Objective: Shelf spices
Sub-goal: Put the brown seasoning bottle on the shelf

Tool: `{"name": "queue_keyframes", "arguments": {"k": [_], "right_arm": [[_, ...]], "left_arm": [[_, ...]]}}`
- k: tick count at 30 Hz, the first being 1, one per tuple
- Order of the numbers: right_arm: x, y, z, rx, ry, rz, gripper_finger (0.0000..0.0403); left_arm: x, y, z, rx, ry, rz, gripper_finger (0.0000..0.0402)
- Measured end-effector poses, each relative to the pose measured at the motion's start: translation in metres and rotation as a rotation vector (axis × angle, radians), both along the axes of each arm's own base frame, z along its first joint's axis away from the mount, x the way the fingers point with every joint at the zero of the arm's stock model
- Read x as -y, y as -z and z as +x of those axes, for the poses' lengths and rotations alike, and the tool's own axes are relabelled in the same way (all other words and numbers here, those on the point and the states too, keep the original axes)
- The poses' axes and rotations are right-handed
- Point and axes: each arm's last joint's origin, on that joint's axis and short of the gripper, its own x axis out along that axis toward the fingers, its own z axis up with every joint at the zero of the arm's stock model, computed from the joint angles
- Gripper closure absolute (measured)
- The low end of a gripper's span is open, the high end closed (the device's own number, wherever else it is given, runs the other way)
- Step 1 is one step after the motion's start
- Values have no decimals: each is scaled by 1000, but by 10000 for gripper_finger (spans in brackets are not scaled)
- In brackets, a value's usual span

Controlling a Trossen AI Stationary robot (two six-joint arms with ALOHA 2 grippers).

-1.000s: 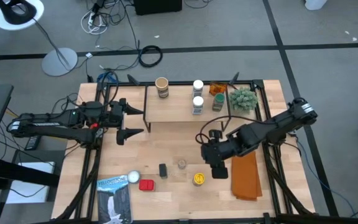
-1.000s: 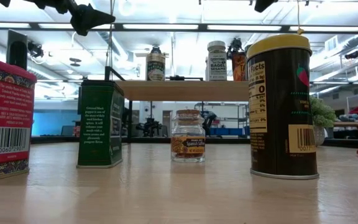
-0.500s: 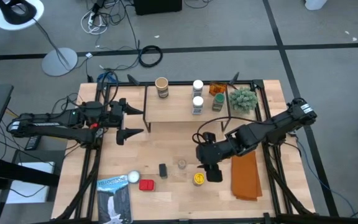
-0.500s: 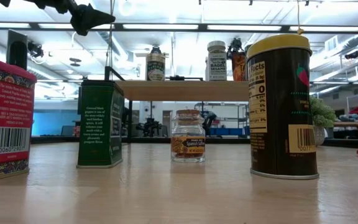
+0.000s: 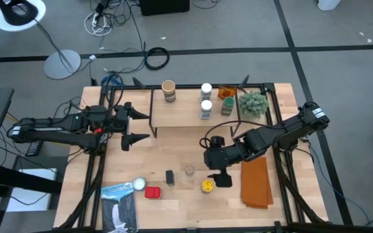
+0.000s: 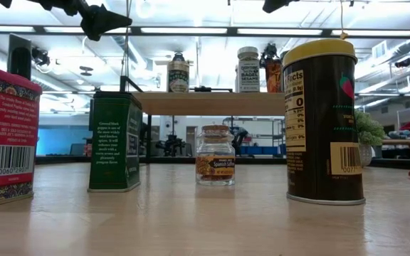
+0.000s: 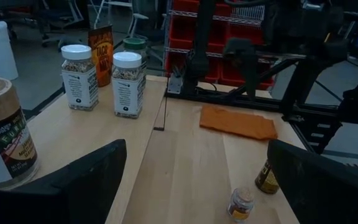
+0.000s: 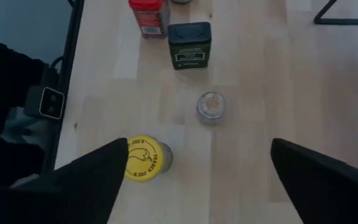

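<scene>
jars still off the shelf (image 5: 186,116) matter most, and the nearest to us is the yellow-lidded tin (image 5: 206,186), standing upright on the tabletop (image 5: 173,149) almost straight beneath our right gripper (image 5: 219,176), whose fingers are spread wide with nothing between them. in the right wrist view that tin (image 8: 143,158) sits just inside one of the two dark fingers (image 8: 89,174), off centre in the gap, with its long axis vertical, so we judge a top-down pinch needs a small sideways shift first. the small clear jar (image 5: 189,171) stands near it, a little further from the gripper, then the dark green tin (image 5: 169,177), then the red tin (image 5: 152,191) and a white-lidded jar (image 5: 138,185) beside the blue-and-white booklet (image 5: 118,206). an orange cloth (image 5: 256,182) lies on the other side of the right gripper. our left gripper (image 5: 135,124) waits by the shelf's left end, fingers also wide apart and holding nothing, well apart from the loose jars, so the right arm is clearly nearer. farthest back, the shelf board already carries a tan-lidded jar (image 5: 168,90), two white-lidded jars (image 5: 206,100) and more beside a small green plant (image 5: 254,102).
</scene>
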Motion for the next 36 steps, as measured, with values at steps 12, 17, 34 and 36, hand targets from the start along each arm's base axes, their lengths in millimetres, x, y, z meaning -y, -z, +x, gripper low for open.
{"name": "queue_keyframes", "arguments": {"k": [12,17,34,36], "right_arm": [[6,4,16,47,-40,15,70],[14,38,47,-18,-58,-18,72],[25,142,100,-208,-158,-80,73],[24,145,101,-211,-164,-72,73]], "left_arm": [[0,0,0,-1,0,0,6],[0,-1,0,6,0,0,6],[0,-2,0,25,0,0,6],[0,-2,0,22,0,0,6]]}}
